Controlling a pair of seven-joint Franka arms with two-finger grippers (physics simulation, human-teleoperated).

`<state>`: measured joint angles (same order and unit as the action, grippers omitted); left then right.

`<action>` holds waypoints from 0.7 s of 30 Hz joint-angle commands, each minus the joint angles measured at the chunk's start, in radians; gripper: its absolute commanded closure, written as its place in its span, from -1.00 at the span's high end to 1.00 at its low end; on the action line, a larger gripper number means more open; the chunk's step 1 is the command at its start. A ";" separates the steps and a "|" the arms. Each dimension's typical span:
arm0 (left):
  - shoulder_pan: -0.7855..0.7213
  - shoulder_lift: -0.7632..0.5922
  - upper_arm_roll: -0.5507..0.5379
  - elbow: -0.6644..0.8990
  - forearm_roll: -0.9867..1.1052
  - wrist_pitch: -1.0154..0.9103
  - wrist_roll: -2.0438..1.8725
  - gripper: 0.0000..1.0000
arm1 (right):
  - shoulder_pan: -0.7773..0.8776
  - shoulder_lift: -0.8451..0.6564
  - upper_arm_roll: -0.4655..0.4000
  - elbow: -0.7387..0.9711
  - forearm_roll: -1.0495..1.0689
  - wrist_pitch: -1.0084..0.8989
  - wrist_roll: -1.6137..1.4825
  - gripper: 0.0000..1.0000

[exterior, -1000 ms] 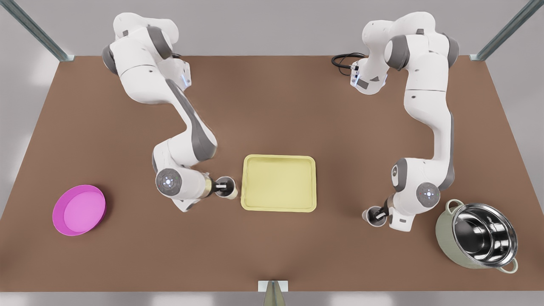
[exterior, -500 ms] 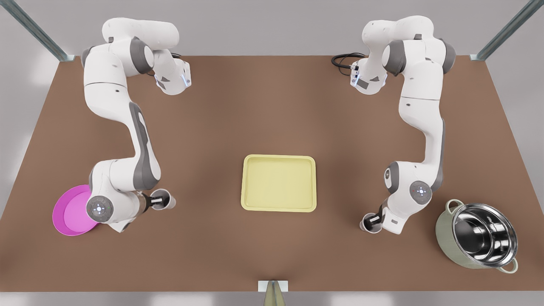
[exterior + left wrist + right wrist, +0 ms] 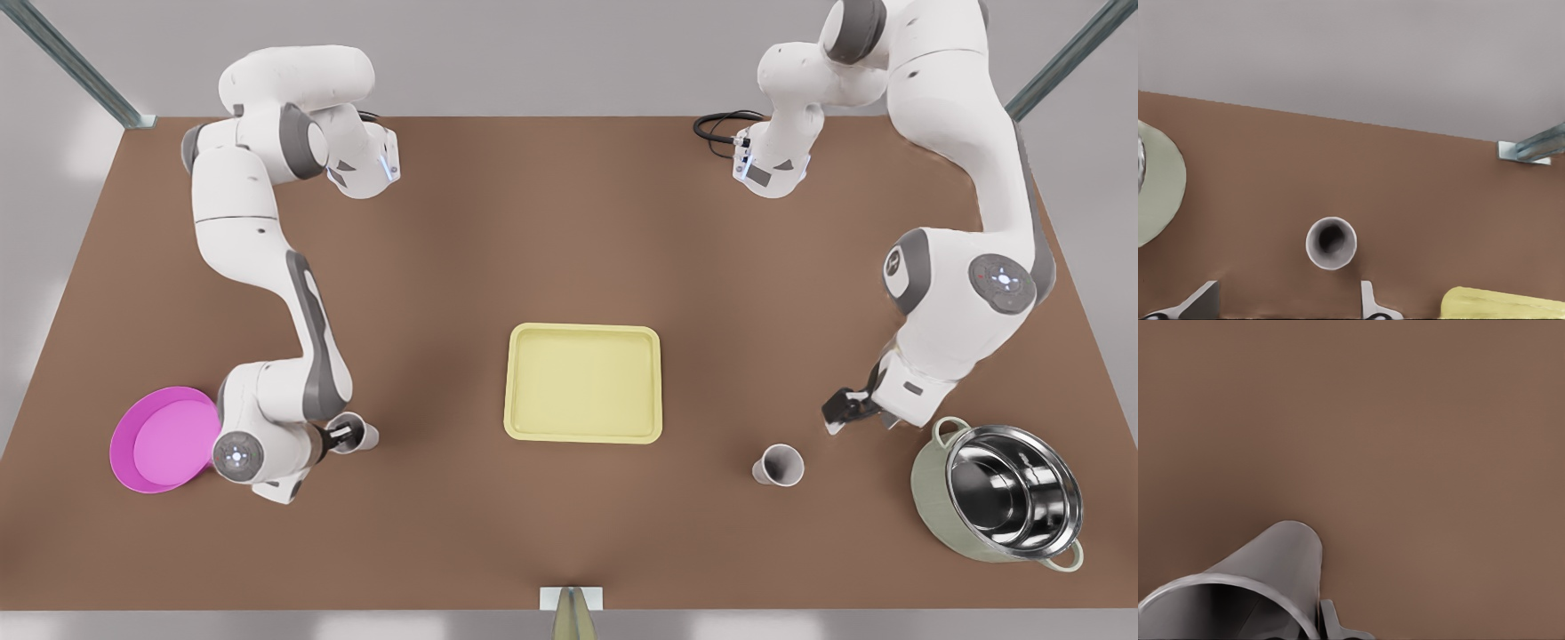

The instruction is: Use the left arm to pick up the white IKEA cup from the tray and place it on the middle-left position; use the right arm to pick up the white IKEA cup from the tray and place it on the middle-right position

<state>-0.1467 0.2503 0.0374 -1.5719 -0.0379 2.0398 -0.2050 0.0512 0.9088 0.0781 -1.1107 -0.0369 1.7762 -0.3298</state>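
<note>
Left pincer (image 3: 849,411) spread wide with nothing in it; right pincer (image 3: 342,436) clamped on a cup.

Just beside the left pincer's parted fingers (image 3: 1368,301), the loose cup (image 3: 779,465) stands upright on the brown worktop (image 3: 569,222), apart from them, with the green pot (image 3: 996,498) on the pincer's other side. The held cup (image 3: 354,435) sits between the right pincer's fingers, a magenta dish (image 3: 164,438) near behind that wrist. The yellow tray (image 3: 583,331) lies between the two pincers, well apart from both.
</note>
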 commanded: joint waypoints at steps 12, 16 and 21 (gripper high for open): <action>-0.010 -0.049 -0.004 0.035 0.021 -0.322 0.239 1.00 | -0.014 0.018 0.020 0.000 0.011 0.072 -0.215 -0.63; -0.008 -0.049 -0.001 0.036 0.021 -0.322 0.237 1.00 | -0.022 0.022 0.032 -0.001 0.011 0.080 -0.222 -0.62; -0.002 -0.049 0.001 0.036 0.021 -0.322 0.242 1.00 | -0.022 0.022 0.040 0.000 0.041 0.080 -0.222 -0.19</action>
<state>-0.1481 0.2020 0.0381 -1.5363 -0.0175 1.7290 -0.0404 0.0291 0.9326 0.1173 -1.1112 -0.0102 1.8467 -0.4823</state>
